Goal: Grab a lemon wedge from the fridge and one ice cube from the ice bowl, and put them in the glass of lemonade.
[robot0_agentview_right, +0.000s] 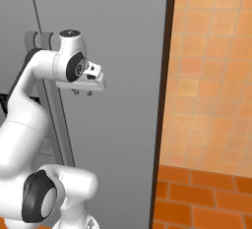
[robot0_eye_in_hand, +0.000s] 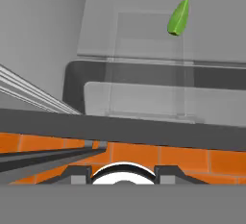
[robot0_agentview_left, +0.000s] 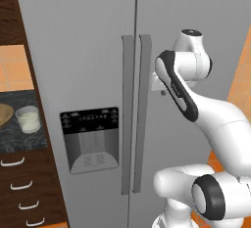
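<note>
I see the ice bowl (robot0_agentview_left: 4, 114) and glass of lemonade (robot0_agentview_left: 28, 119) on the dark surface (robot0_agentview_left: 19, 141), far left | fridge (robot0_agentview_left: 88, 51) doors closed | end effector (robot0_agentview_left: 159, 86) beside right handle (robot0_agentview_left: 144, 114), grip state unclear

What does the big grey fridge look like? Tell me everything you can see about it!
The fridge is tall, grey and looks like brushed steel. It has two doors, both shut in the base views, with two long vertical handles side by side at the middle seam. The left door carries a black dispenser panel with a grey recess below small markings. Dark wooden cabinets stand against its left side and an orange tiled wall is on its right. The robot's white arm reaches up in front of the right door.
</note>
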{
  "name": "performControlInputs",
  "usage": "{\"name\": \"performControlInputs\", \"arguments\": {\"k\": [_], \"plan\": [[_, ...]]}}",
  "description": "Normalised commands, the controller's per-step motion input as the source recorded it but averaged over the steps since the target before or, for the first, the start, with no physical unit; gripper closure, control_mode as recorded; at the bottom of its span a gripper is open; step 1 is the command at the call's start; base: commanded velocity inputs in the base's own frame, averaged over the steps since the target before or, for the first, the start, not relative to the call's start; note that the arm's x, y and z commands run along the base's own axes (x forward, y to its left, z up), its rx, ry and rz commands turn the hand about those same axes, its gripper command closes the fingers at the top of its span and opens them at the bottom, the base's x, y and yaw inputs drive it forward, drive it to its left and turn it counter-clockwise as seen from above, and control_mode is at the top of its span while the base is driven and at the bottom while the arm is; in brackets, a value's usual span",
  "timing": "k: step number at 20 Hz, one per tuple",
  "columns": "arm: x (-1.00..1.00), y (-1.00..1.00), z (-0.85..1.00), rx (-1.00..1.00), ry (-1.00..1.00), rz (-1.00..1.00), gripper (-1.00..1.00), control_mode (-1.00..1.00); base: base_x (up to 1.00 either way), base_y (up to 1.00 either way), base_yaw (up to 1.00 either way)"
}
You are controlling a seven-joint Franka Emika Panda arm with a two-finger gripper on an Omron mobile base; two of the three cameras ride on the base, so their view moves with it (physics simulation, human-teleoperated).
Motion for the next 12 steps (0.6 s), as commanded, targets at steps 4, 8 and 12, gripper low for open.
{"name": "performControlInputs", "arguments": {"k": [4,8,12], "plan": [[-0.35,-0.05,0.0,0.0,-0.03,0.0,-1.0,-1.0,0.0,0.0,0.0],[-0.38,0.0,-0.01,0.0,0.0,0.0,-1.0,-1.0,0.0,0.0,0.0],[-0.21,-0.02,-0.06,0.0,0.0,0.0,-1.0,-1.0,0.0,0.0,0.0]]}}
